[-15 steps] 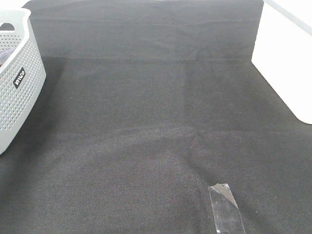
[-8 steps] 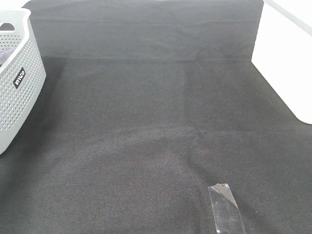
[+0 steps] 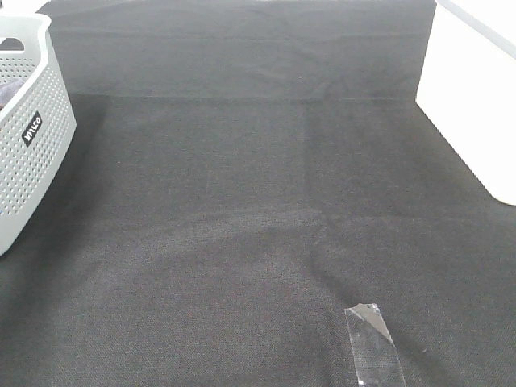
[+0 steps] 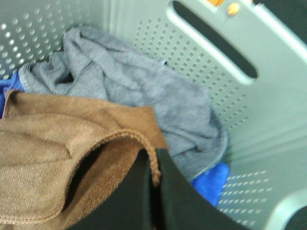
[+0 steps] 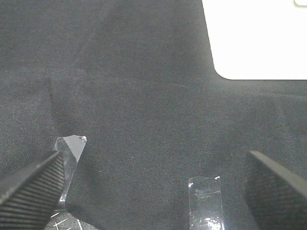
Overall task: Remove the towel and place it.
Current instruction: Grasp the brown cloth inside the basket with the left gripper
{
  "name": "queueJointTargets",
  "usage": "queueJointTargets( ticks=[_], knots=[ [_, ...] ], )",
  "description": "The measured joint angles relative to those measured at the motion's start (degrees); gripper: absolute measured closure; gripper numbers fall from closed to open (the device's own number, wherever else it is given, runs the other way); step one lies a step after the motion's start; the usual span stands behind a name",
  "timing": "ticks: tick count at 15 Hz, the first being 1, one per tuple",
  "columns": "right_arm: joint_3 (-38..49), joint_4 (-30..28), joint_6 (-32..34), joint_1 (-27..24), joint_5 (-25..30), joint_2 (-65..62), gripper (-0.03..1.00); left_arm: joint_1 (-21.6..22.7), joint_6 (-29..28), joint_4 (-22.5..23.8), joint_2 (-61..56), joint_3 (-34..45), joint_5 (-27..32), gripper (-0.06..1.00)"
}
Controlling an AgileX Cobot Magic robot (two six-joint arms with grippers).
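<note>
The towel [image 4: 62,143] lies crumpled inside the white perforated laundry basket [image 3: 32,177] at the left edge of the scene. It is not yet lifted out. The left gripper [image 4: 154,163] is down in the basket with its jaws pressed together on the towel's stitched hem, pinching only that thin folded edge.

That narrow bite is probably the main risk. The plush cloth is large, and as it rises its hanging weight could pull the hem out of the jaws and drop it back.

A grey cloth [image 4: 144,81] rests against the towel's far side, with a blue cloth [image 4: 211,179] beneath. Either may cling to the pile and come up too, spilling over the rim.

The basket looks light. If the towel drags on its wall or snags in the handle slot, the pull could tip the basket or slide it across the black table cloth [image 3: 258,201].

The right gripper [image 5: 153,184] hangs with its jaws spread wide over the near right of the table cloth, by a clear tape strip [image 3: 372,347]. It is well apart from the basket and cannot steady it from there.
</note>
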Motion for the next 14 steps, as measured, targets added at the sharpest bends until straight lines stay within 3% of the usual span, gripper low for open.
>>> queueJointTargets(
  ticks=[4, 6, 9, 11, 14],
  knots=[
    [0.0, 0.0, 0.0, 0.0, 0.0, 0.0, 0.03, 0.0, 0.0, 0.17, -3.21, 0.0, -1.95, 0.94],
    [0.0, 0.0, 0.0, 0.0, 0.0, 0.0, 0.03, 0.0, 1.03, 0.34, -7.56, 0.0, -5.73, 0.94],
    [0.0, 0.0, 0.0, 0.0, 0.0, 0.0, 0.03, 0.0, 6.07, 0.46, -11.63, 0.0, -12.2, 0.94],
    [0.0, 0.0, 0.0, 0.0, 0.0, 0.0, 0.03, -0.06, 12.43, 0.52, -15.53, 0.0, -21.08, 0.94],
    [0.0, 0.0, 0.0, 0.0, 0.0, 0.0, 0.03, -0.06, 13.64, 2.29, -18.91, -0.92, -27.73, 0.94]
  ],
)
